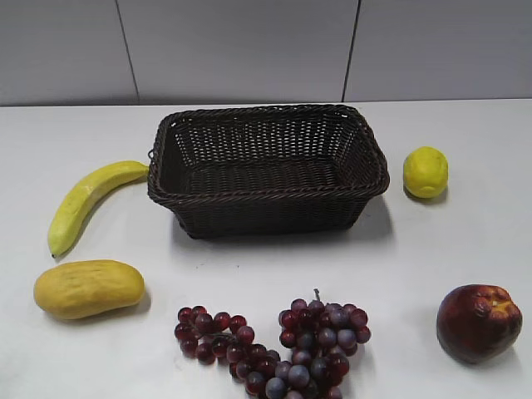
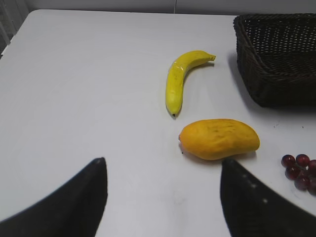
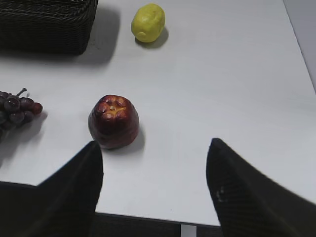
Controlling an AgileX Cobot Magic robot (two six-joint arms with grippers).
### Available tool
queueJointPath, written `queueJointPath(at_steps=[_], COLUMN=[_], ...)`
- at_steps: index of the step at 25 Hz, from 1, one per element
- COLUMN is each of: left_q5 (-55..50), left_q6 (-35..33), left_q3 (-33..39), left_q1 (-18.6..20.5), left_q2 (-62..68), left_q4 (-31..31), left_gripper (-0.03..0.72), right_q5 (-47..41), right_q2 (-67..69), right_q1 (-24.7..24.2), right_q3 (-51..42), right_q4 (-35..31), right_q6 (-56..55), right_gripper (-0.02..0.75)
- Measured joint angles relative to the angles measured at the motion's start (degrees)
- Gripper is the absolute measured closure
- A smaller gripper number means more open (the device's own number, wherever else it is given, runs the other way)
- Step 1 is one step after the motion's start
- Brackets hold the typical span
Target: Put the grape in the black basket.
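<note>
The grape (image 1: 278, 347) is a sprawling dark red and purple bunch lying on the white table at the front middle. Its edge shows in the left wrist view (image 2: 299, 170) and in the right wrist view (image 3: 17, 108). The black basket (image 1: 268, 193) stands empty behind it; it also shows in the left wrist view (image 2: 276, 57) and the right wrist view (image 3: 47, 24). My left gripper (image 2: 163, 165) is open and empty over bare table, left of the grape. My right gripper (image 3: 154, 148) is open and empty near the table's front edge. Neither gripper shows in the exterior view.
A banana (image 1: 87, 199) and a mango (image 1: 89, 288) lie left of the basket and grape. A lemon (image 1: 426, 171) sits right of the basket. A dark red apple (image 1: 478, 322) sits at the front right, just ahead of my right gripper's left finger (image 3: 114, 121).
</note>
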State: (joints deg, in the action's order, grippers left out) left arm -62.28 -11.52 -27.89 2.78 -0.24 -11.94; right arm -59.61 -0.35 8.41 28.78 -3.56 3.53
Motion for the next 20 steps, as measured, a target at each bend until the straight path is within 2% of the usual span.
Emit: queueJointPath(at_steps=[20], left_q5=[0.05], left_q6=[0.00], left_q3=[0.00], left_q1=[0.00], left_q2=[0.00], left_q4=[-0.05], left_gripper=[0.147], right_q5=[0.00], right_q2=[0.00], right_q1=[0.00], right_q3=[0.00], right_q4=[0.00], right_q6=[0.00], right_gripper=[0.239])
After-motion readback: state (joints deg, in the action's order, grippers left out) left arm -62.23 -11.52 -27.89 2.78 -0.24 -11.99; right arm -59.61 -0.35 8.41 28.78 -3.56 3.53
